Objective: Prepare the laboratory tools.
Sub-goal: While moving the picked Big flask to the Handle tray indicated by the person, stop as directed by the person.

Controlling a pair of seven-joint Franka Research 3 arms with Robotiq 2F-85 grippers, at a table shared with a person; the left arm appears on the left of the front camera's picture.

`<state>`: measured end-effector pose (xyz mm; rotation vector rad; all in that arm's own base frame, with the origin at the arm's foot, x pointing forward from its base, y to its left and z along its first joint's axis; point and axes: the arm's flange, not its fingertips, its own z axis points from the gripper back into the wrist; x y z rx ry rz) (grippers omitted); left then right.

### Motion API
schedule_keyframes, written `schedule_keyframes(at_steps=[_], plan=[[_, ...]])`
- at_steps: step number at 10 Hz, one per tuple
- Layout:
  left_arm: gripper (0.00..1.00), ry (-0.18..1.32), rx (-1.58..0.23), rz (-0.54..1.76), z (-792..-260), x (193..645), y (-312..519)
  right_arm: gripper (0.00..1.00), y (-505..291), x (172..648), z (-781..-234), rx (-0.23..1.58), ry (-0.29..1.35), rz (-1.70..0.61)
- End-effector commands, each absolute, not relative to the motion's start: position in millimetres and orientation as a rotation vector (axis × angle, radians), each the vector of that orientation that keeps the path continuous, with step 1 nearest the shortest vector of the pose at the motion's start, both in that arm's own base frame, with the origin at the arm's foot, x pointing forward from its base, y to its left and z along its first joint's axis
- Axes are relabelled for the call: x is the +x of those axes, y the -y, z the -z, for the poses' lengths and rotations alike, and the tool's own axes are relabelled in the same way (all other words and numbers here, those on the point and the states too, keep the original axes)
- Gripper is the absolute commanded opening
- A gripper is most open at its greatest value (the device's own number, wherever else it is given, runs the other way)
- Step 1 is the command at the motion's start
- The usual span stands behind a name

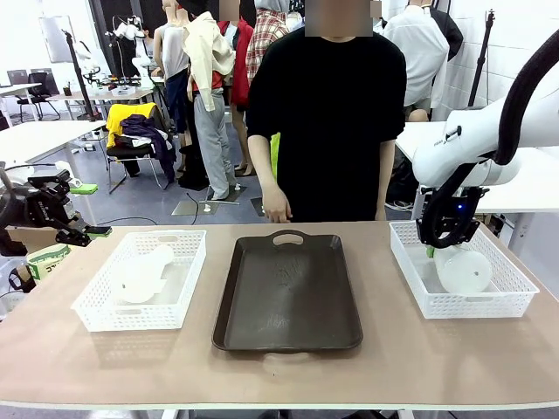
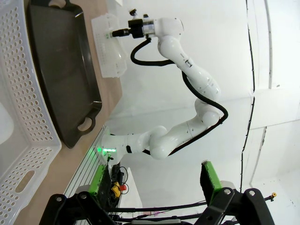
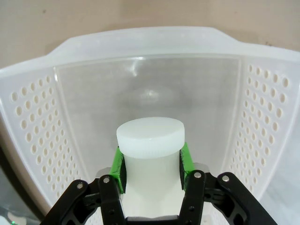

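**Right jaws on a flask neck, left jaws wide open**

Grips one frosted flask (image 1: pixel 463 271) by its neck with the right jaws, closed on it from above inside the right-hand white mesh basket (image 1: pixel 515 301), near the right end of the table (image 1: pixel 437 367). Shows, from the right wrist, a green pad (image 3: pixel 119 169) pressed against each side of the neck, just under the flat round white cap (image 3: pixel 150 133), with the basket's perforated walls all around. Cannot tell whether the flask's wide base rests on the basket floor or hangs just above it.

Holds the left jaws spread wide at the table's left edge, with the green pads (image 2: pixel 209 180) far apart and facing across the table, well to the left of the left-hand basket (image 1: pixel 96 310). Inside that basket, lying on its side: the second flask (image 1: pixel 140 275), neck pointing toward the far side, apart from both arms.

Between the two baskets: the dark brown handled tray (image 1: pixel 288 297), one handle toward the near edge and one toward the far edge. At the far side, standing: a person in a black shirt (image 1: pixel 323 122), one hand (image 1: pixel 276 208) at the table's edge just behind the tray.
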<state>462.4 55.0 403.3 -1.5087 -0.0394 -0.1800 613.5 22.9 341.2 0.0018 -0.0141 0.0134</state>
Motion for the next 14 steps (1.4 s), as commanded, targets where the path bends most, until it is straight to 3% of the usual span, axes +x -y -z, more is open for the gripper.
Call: schedule_keyframes(at_steps=[1, 7, 14], plan=[[1.00, 0.049, -1.501, 0.179, -405, 463, -55, 0.00, -26, 592, -370, -0.039, 0.034, 0.004], [1.00, 0.049, -1.501, 0.179, -405, 463, -55, 0.00, -40, 547, -439, -0.038, 0.182, -0.005], [1.00, 0.049, -1.501, 0.179, -405, 463, -55, 0.00, -37, 553, -449, 0.001, 0.163, -0.030]])
